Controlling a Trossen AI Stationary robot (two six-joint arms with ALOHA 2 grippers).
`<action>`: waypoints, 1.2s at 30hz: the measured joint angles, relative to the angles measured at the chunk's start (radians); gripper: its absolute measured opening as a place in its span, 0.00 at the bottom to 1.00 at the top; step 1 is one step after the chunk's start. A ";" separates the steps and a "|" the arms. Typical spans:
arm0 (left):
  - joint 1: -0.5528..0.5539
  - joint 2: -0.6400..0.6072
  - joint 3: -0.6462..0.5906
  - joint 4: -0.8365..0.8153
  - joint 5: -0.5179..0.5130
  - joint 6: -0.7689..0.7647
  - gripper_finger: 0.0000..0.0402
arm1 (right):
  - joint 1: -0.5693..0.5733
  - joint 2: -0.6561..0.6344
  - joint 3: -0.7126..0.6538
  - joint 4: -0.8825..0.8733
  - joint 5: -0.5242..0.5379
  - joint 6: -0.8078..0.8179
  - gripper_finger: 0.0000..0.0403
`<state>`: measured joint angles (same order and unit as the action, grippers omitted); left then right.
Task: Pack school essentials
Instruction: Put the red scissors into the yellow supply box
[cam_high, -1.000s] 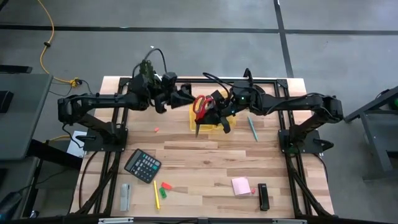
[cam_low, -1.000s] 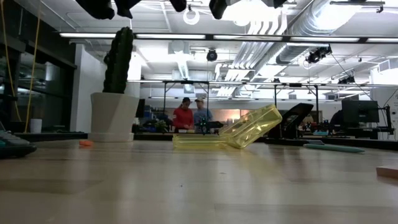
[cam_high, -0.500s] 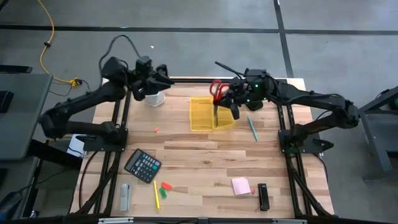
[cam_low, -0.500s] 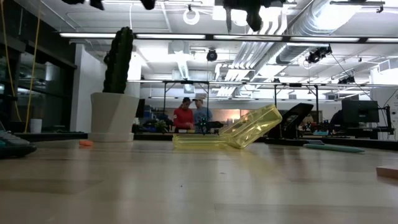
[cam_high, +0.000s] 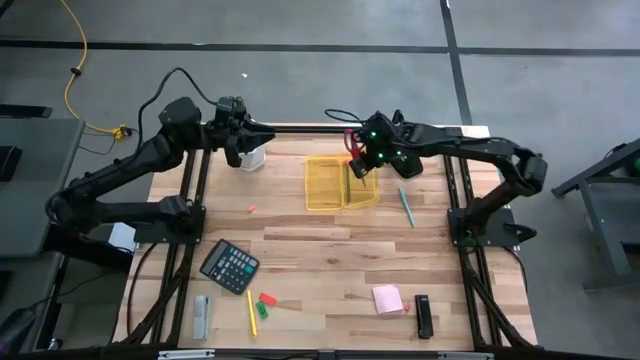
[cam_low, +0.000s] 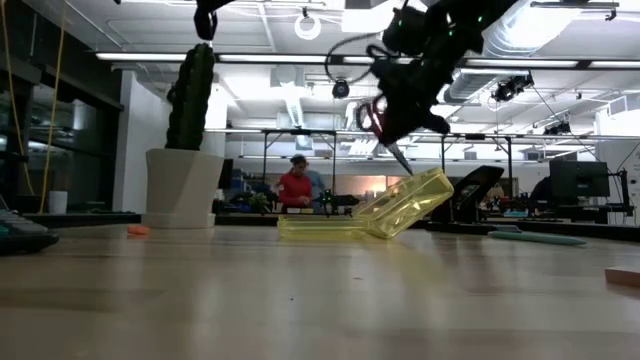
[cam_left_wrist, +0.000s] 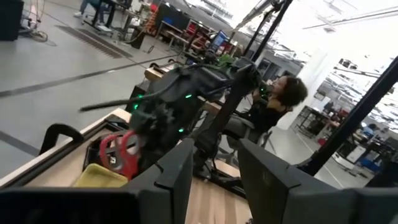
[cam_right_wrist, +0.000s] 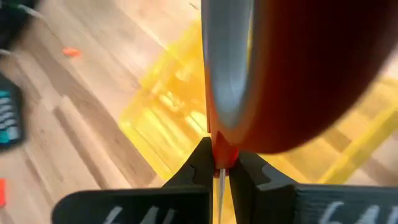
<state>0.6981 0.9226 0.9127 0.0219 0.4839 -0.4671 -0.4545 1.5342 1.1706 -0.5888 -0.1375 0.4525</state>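
The right gripper is clamped on the red-handled scissors, held in the air above the right half of the yellow case at the far middle of the bench. Their long axis is steep, blade tips down toward the case, handles up. The case lies open; I cannot tell what is inside. The left gripper hangs at the far left, fingers parted, holding nothing.
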 joint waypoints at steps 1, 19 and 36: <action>-0.001 0.000 0.000 0.000 0.000 0.000 0.29 | -0.009 0.011 0.000 -0.013 -0.012 0.007 0.01; -0.018 0.008 0.000 -0.002 -0.002 0.000 0.29 | -0.030 0.103 -0.018 -0.123 0.002 0.131 0.01; -0.018 0.008 0.000 -0.003 -0.001 -0.001 0.29 | -0.037 0.103 -0.277 0.063 -0.063 0.334 0.01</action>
<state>0.6796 0.9310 0.9127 0.0185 0.4824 -0.4679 -0.4911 1.6371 0.8933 -0.5259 -0.2004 0.7869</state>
